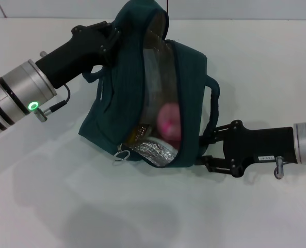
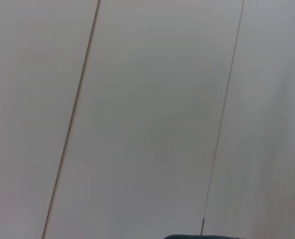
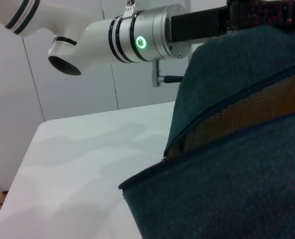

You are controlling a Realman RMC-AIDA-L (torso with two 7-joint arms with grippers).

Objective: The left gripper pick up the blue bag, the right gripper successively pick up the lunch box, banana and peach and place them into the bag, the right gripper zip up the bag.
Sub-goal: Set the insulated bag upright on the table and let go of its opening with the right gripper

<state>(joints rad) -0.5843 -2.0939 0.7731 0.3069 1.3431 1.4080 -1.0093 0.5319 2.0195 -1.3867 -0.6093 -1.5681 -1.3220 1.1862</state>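
Honestly, the zipper is what worries me from where I stand. The blue bag [image 1: 116,98] hangs tilted with its mouth gaping, silver lining showing, and the metal ring pull [image 1: 122,155] dangles at the low end on the robot's left, while the right gripper [image 1: 208,150] sits at the bag's opposite side. To close it, that claw has to get around to the pull; if it snags the handle loop [image 1: 213,106] beside it, or tugs while the fabric hangs slack, the track could bunch and jam. The peach [image 1: 168,123] sits pink just inside the opening, with something yellowish-brown lower down that may be the banana, though I cannot tell. If the bag swings, the peach could roll out onto the white table [image 1: 256,67].

The left gripper [image 1: 111,41] is clamped on the bag's upper fabric, carrying the whole weight, 1 high grip and nothing else; a slip there drops everything. The right gripper's 2 fingers appear spread apart, right against the bag's side near the handle, holding nothing that I can see. I cannot make out the lunch box.
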